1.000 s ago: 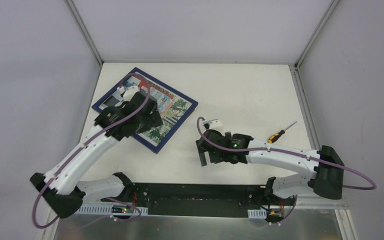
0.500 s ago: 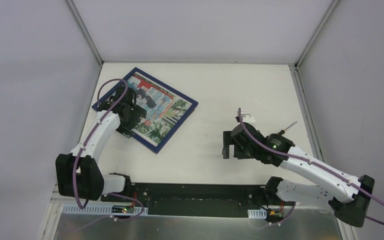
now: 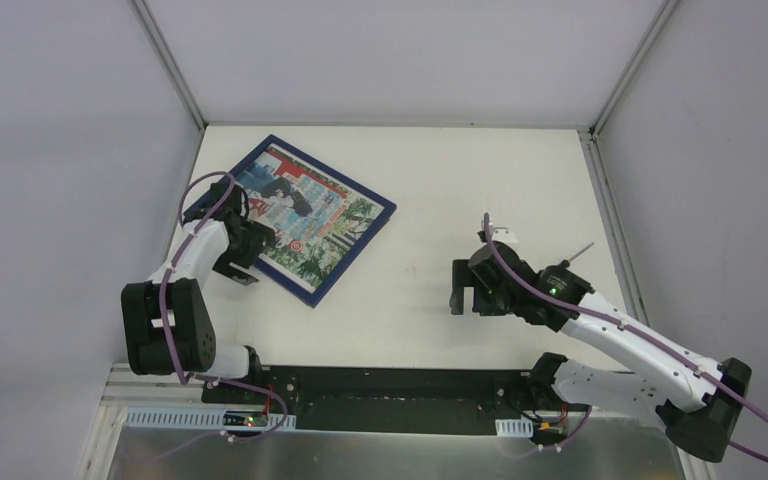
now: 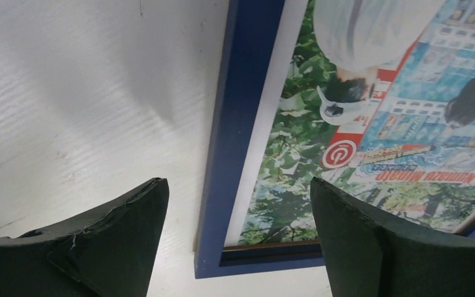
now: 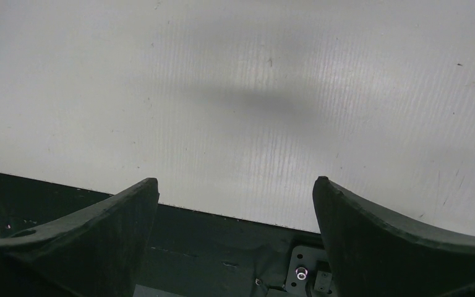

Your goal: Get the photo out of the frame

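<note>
Item under inspection: the large rectangular picture frame with thin navy-blue border (image 4: pixel 242 124) lies flat on the white ribbed table top (image 3: pixel 460 180), in the far-left part and turned at an angle to the table edges. The colourful collage photo with green foliage, red and blue patches and a white margin (image 3: pixel 310 215) sits inside the frame, face up, with the blue border showing on all sides that are not covered by the arm.

Left gripper (image 3: pixel 248 245): positioned at the near-left edge of the frame, about midway along it. Jaws stand wide apart with nothing held. In the left wrist view one black finger (image 4: pixel 117 238) is over bare table and the other over the photo, so the blue border runs between them. There is no contact with the frame.

Right gripper (image 3: pixel 465 288): over bare table right of centre, well apart from the frame. Jaws are fully spread and empty. Its wrist view shows only table surface and the black base rail (image 5: pixel 222 247) at the near edge.

Other: the thin metal shaft of a screwdriver (image 3: pixel 582 250) shows just beyond the right arm, the handle mostly hidden
</note>
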You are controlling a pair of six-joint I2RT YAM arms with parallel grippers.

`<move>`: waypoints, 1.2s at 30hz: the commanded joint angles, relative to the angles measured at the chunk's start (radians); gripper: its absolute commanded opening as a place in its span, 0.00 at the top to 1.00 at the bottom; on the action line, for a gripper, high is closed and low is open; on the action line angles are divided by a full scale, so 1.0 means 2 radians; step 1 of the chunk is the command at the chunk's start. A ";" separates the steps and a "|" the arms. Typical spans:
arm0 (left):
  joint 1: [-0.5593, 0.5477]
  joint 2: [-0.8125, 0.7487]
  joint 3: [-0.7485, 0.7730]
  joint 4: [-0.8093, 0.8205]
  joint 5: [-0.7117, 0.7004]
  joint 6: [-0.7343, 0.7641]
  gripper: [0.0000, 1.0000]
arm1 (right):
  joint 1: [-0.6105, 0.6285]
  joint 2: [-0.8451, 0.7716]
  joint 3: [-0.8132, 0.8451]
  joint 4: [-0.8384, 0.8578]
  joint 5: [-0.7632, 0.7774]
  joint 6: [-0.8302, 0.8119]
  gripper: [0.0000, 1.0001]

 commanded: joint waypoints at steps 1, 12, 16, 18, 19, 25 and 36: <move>0.017 0.017 -0.025 0.038 0.023 0.036 0.15 | -0.004 0.000 -0.003 0.006 -0.007 -0.006 0.01; 0.022 0.021 -0.062 0.093 0.024 0.039 0.50 | -0.005 0.010 -0.004 0.009 -0.014 -0.009 0.01; 0.022 0.020 -0.069 0.092 0.024 0.041 0.51 | -0.005 0.007 -0.003 0.009 -0.012 -0.009 0.01; 0.022 0.019 -0.072 0.092 0.024 0.040 0.51 | -0.005 0.007 -0.004 0.009 -0.012 -0.009 0.01; 0.022 0.021 -0.074 0.092 0.024 0.040 0.52 | -0.005 0.007 -0.003 0.008 -0.012 -0.009 0.01; 0.022 0.031 -0.067 0.086 0.038 0.055 0.68 | -0.005 0.009 -0.003 0.009 -0.014 -0.010 0.01; 0.022 -0.036 -0.030 0.045 0.027 0.092 0.84 | -0.005 0.015 -0.003 0.009 -0.017 -0.011 0.01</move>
